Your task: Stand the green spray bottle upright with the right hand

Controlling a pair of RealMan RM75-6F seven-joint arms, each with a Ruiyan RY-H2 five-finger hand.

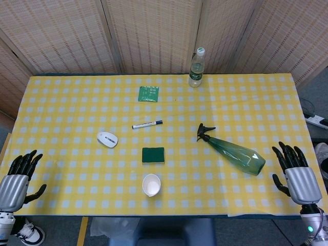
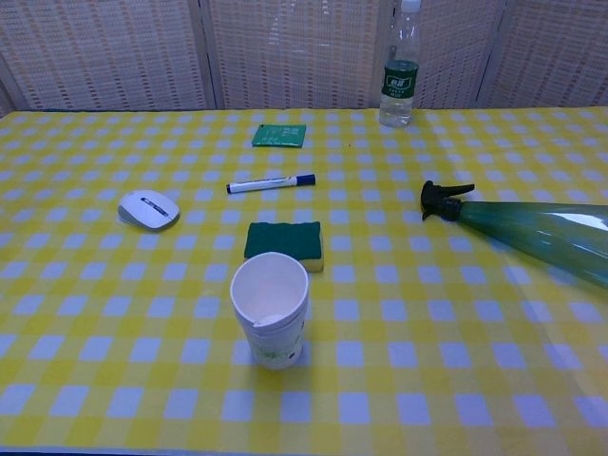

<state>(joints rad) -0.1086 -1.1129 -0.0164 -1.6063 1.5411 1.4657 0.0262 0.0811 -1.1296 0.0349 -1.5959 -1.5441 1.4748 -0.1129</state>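
Green spray bottle (image 1: 233, 152) is lying flat on the tabletop (image 1: 77, 102), right of the sponge (image 1: 153, 155). Right hand (image 1: 296, 173) sits just beside it, fingers (image 1: 287, 155) spread, holding nothing; left hand (image 1: 18, 180) same.

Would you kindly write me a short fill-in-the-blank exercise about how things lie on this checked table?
1. The green spray bottle lies on its ____.
2. Its black trigger head points toward the ____ pen.
3. The paper cup stands just in front of the green ____.
4. The right hand holds ____.

Missing words: side; marker; sponge; nothing
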